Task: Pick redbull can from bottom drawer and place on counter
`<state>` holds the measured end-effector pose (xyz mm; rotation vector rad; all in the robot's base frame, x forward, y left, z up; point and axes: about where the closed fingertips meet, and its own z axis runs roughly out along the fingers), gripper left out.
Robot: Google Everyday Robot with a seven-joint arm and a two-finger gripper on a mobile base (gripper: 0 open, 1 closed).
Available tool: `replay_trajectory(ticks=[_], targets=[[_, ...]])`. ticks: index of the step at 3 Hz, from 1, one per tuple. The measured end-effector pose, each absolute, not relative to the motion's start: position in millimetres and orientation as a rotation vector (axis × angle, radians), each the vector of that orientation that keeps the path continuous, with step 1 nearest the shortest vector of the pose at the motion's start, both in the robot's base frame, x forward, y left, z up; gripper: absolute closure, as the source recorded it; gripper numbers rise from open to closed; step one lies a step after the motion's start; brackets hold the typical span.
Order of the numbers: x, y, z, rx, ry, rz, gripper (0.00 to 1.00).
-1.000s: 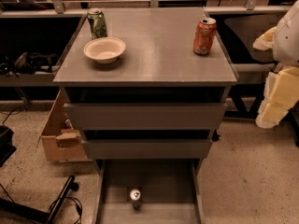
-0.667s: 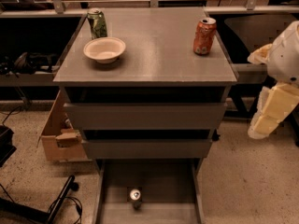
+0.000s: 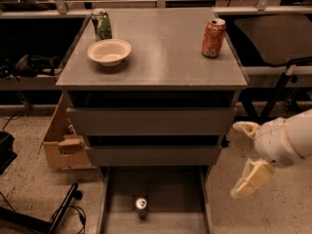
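Observation:
The redbull can (image 3: 141, 205) stands upright in the bottom drawer (image 3: 173, 194), which is pulled out toward me; I see its shiny silver top from above. The grey counter (image 3: 161, 52) tops the cabinet, and the two upper drawers are shut. My gripper (image 3: 236, 160) hangs to the right of the cabinet, at the height of the lower drawers, right of and above the can and apart from it. Its two cream fingers (image 3: 251, 179) are spread open and hold nothing.
On the counter stand a green can (image 3: 101, 24) at the back left, a white bowl (image 3: 109, 51) in front of it, and an orange soda can (image 3: 213, 37) near the right edge. A cardboard box (image 3: 61, 143) sits left of the cabinet. Cables lie on the floor at the lower left.
My arm and gripper have dropped from beside the counter's right edge down to the level of the lower drawers. The can and the counter items have not moved.

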<state>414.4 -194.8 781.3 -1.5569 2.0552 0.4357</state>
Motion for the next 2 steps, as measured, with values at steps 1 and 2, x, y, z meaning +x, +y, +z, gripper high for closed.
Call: replay_trajectory(ticks=[1, 2], targets=[[423, -181, 712, -1.48, 1.928, 0.536, 0.0], [432, -170, 666, -1.452, 1.827, 0.594, 0.0]])
